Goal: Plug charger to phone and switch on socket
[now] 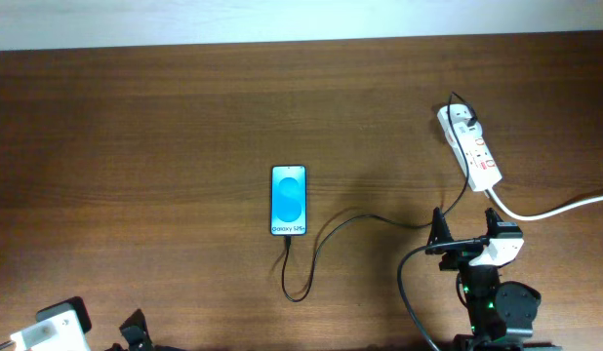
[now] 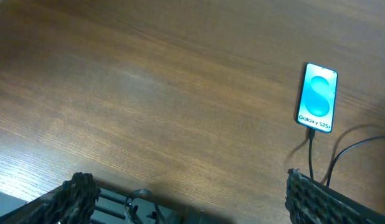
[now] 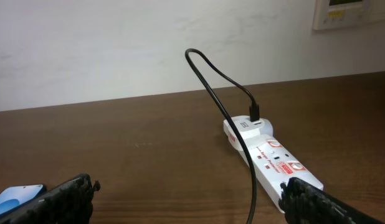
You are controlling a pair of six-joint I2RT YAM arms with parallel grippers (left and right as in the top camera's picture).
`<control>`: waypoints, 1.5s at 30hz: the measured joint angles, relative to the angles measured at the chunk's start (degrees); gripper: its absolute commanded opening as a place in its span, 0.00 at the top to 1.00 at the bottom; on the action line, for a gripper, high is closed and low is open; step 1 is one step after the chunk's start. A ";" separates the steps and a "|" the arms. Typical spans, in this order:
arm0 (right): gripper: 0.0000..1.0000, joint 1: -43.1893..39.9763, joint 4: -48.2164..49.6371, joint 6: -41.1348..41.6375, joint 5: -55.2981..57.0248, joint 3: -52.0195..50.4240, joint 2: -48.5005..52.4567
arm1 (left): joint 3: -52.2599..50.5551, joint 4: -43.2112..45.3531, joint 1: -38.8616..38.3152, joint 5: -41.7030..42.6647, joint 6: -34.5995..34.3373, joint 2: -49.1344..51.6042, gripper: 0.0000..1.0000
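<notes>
The left gripper (image 2: 195, 202) and right gripper (image 3: 192, 199) gape wide, empty. The limp, light charger cable (image 1: 286, 268) loops below the phone (image 1: 289, 200) at frame centre. It is best pinched by its stiff connector, since the phone probably slides.

Dark wooden table (image 1: 136, 146) meets a plain white wall (image 3: 118, 43).
</notes>
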 measured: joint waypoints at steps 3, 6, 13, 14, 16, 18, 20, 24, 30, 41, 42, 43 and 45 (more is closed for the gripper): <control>0.02 0.00 0.00 -0.22 0.00 0.00 0.00 | 0.00 0.00 0.00 0.00 0.00 0.00 0.01; 0.02 0.00 0.00 -0.55 0.00 0.00 0.00 | 0.00 0.00 0.00 0.00 0.00 0.00 0.01; 0.02 0.00 0.00 -0.81 0.00 0.00 0.00 | 0.00 0.00 0.00 0.00 0.00 0.00 0.01; 0.02 0.00 0.00 -0.79 0.00 0.00 0.00 | 0.02 0.00 0.00 0.00 0.00 0.00 0.01; 0.02 0.00 0.00 -0.85 0.00 0.00 0.00 | 0.00 0.00 0.00 0.00 0.00 0.00 0.01; 0.02 0.00 0.00 -0.92 0.00 0.00 0.00 | 0.02 0.00 0.00 0.00 0.00 0.00 0.01; 0.02 0.00 0.00 -0.94 0.00 0.00 0.00 | 0.02 0.00 0.00 0.00 0.00 0.00 0.01; 0.02 0.00 0.00 -0.98 0.00 0.00 0.00 | 0.02 0.00 0.00 0.00 0.00 0.00 0.01; 0.02 0.00 0.00 -0.98 0.00 0.00 0.00 | -0.17 5.27 2.78 -1.29 0.28 -2.38 0.00; 0.02 0.00 0.02 -0.98 0.00 0.00 0.00 | -24.37 31.61 8.31 -0.55 9.16 -20.70 0.01; 0.02 0.00 0.02 -0.98 0.00 0.00 0.00 | -27.23 34.40 8.46 0.22 10.05 -22.16 0.01; 0.02 0.00 0.02 -0.98 0.00 0.00 0.00 | -30.12 37.62 8.63 0.98 10.78 -23.54 0.01; 0.02 0.00 0.02 -0.98 0.00 0.00 0.00 | -35.01 41.97 8.81 2.49 12.02 -25.55 0.01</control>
